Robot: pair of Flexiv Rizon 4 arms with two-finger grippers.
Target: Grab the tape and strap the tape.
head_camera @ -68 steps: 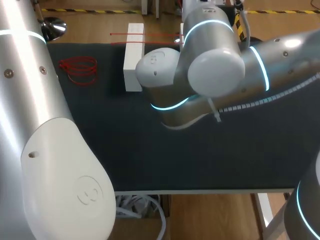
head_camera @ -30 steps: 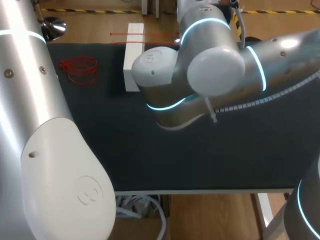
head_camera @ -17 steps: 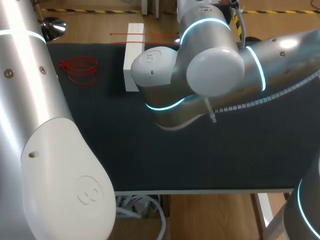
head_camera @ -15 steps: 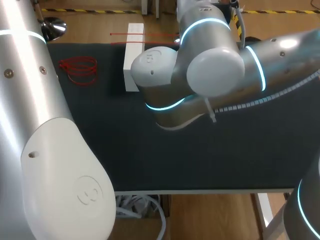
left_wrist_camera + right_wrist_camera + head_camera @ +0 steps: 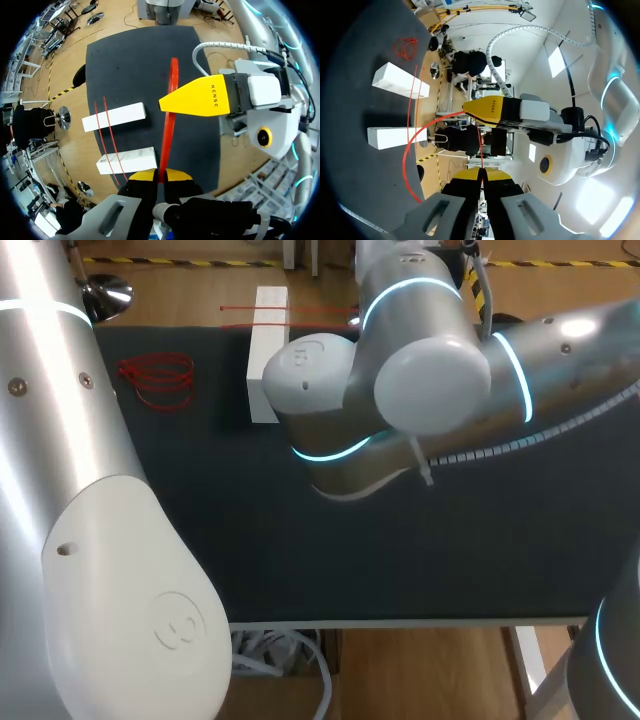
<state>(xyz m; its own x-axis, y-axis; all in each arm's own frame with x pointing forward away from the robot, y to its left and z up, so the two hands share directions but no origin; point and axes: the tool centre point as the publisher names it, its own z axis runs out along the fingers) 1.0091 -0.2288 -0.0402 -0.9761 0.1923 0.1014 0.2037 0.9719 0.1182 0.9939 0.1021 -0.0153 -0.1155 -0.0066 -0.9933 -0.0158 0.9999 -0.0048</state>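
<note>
- Your left tool (image 5: 160, 176) is pinched tight on the red tape (image 5: 167, 120), which runs ahead past your right tool's yellow finger (image 5: 200, 97).
- Your right tool (image 5: 481, 173) is clamped on the tape too.
- The tape bows out toward two white blocks (image 5: 395, 137) on the bench (image 5: 400, 550).
- A red coil (image 5: 156, 381) lies near one block.

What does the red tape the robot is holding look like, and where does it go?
The red tape is a thin, flat, bendy band that looks like plastic. Both pincers grip it. The left pincer is shut on one spot and the right pincer on another, with a straight piece stretched between them. From there it bends away in a long curve, and separate thin red lines run across the two white blocks.
</note>
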